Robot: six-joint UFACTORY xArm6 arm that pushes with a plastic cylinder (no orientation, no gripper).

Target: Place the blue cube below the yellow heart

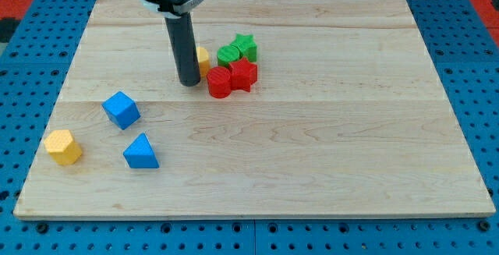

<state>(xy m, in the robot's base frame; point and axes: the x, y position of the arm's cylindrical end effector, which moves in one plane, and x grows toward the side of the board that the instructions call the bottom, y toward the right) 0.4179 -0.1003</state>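
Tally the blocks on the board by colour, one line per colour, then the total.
Blue: 2, the blue cube and blue triangular block
Yellow: 2, the yellow block and the yellow heart partly behind my tip
Red: 2
Green: 2
Total: 8

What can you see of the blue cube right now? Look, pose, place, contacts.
The blue cube is a small solid block, bright blue with a matte, plastic-like surface. It sits flat on the wooden board, turned so a corner faces the view's bottom. It lies in the board's left part, above the blue triangular block and up-right of the yellow block; it touches neither. My tip is well off to its upper right, beside the partly hidden yellow block, not touching the cube.
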